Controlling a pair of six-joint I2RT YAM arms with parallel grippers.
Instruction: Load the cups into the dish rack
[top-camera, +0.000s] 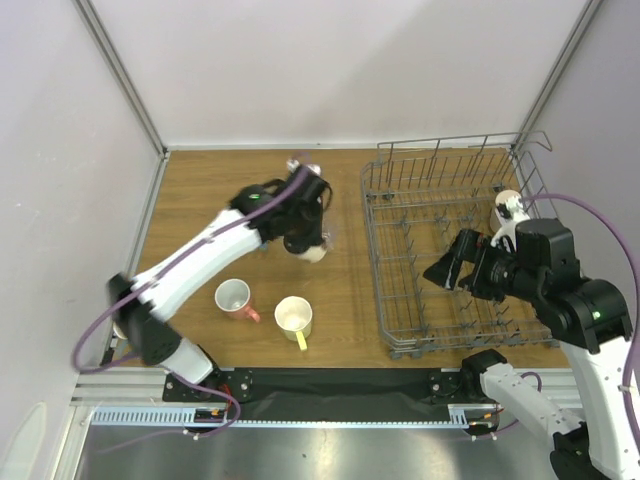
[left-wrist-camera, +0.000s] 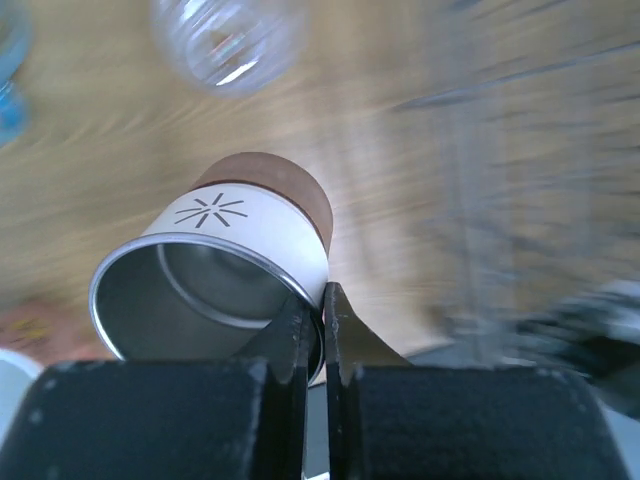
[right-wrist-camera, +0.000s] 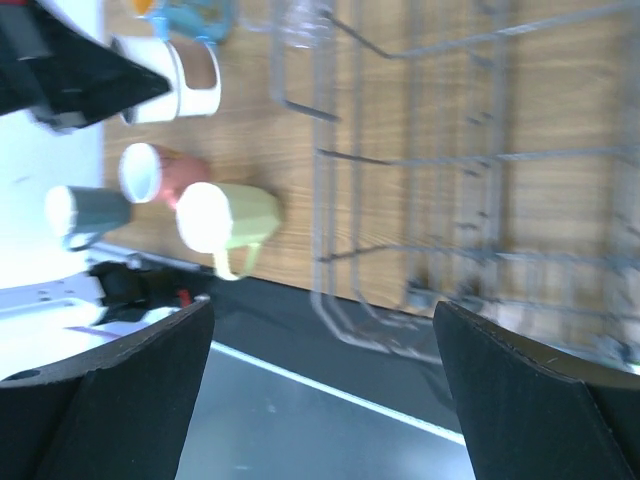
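Cup (left-wrist-camera: 250, 225): steel-lined, rim pinched by left gripper (left-wrist-camera: 318, 298)
Glass cup (left-wrist-camera: 228, 40): blurred, cut off
Dish rack (top-camera: 377, 262): contents unclear
Right gripper (right-wrist-camera: 322, 320): fingers spread

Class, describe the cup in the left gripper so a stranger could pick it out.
Find the wire dish rack on the right; just left of it the left gripper pinches the cream cup by its rim. Unlike the pink cup and yellow cup nearby, it has a brown base, steel lining and a star mark.
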